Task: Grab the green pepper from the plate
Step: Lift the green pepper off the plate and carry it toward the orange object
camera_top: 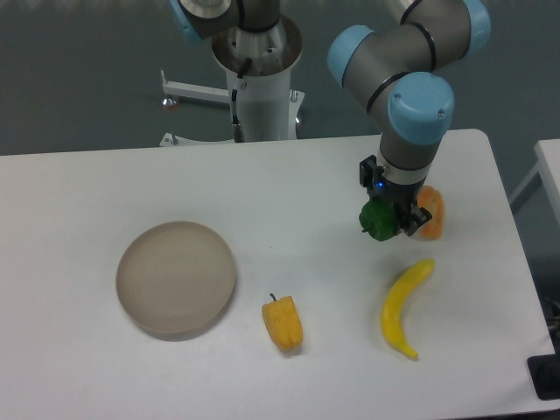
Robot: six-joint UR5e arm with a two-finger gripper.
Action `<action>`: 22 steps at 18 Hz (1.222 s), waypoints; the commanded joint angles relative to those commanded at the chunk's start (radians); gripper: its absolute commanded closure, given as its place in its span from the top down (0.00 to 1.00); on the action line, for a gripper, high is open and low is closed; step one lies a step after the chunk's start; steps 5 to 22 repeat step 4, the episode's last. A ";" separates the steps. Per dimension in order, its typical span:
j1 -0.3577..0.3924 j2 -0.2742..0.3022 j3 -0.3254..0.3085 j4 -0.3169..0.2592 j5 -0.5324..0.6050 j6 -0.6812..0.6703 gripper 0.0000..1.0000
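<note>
Partly hidden behind the arm, an orange object [431,213] neighbours the pincer [391,220] clamping the green pepper [377,219].

Green pepper [378,220] dark green; plate [176,278] beige-grey; yellow banana [405,308]; yellow-orange pepper [282,322]; white table [105,201].

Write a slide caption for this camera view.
Gripper holds green pepper far right of the bare plate.

You see a matt, smooth beige-grey plate [176,278] on a matt white table [79,201]. The green pepper [379,219], yellow-orange pepper [282,322] and banana [404,307] look glossy and plastic-like. The arm [411,66] shows smooth grey metal with glossy blue plastic caps.
</note>
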 joint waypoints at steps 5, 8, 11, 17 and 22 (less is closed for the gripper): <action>0.003 0.000 0.002 0.000 -0.018 0.000 0.05; 0.003 0.000 0.002 0.000 -0.018 0.000 0.05; 0.003 0.000 0.002 0.000 -0.018 0.000 0.05; 0.003 0.000 0.002 0.000 -0.018 0.000 0.05; 0.003 0.000 0.002 0.000 -0.018 0.000 0.05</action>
